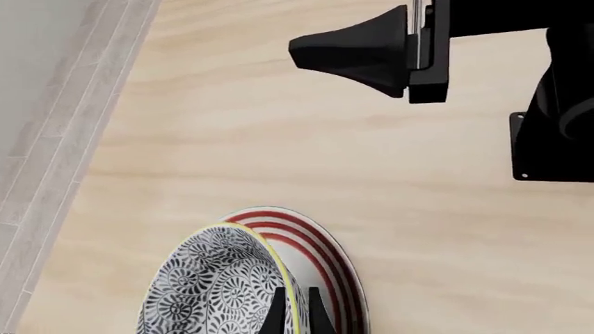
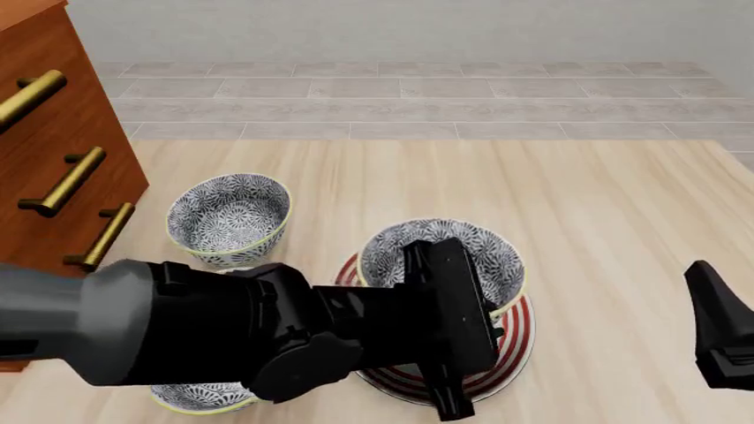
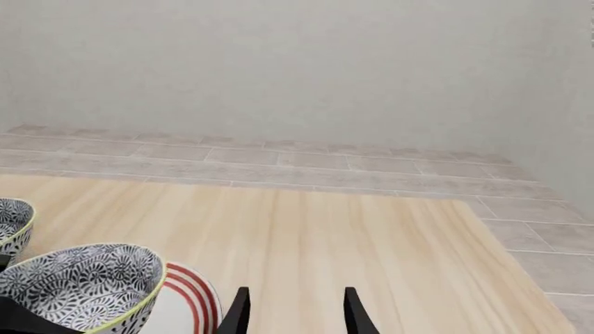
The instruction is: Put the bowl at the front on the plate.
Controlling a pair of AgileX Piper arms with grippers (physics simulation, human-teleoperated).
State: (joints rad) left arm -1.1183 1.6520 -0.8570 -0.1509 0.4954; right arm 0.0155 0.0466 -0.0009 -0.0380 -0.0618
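The bowl [image 2: 454, 252], patterned dark grey-blue and white with a yellow-green rim, rests in or just over the red-ringed white plate [image 2: 515, 340] at the table's middle. My left gripper [image 1: 297, 316] is shut on the bowl's near rim, one finger inside and one outside. In the front view the left gripper [image 2: 457, 300] and its arm cover the bowl's near side and much of the plate. The right wrist view shows the bowl [image 3: 83, 278] and the plate [image 3: 190, 292] off to one side. My right gripper [image 3: 295, 316] is open and empty at the table's right [image 2: 712, 327].
A second alike bowl [image 2: 229, 216] stands at the back left. A third bowl [image 2: 194, 399] is partly hidden under my left arm at the front left. A wooden drawer cabinet [image 2: 59, 159] rises at the left edge. Tiled floor lies beyond the table's far edge.
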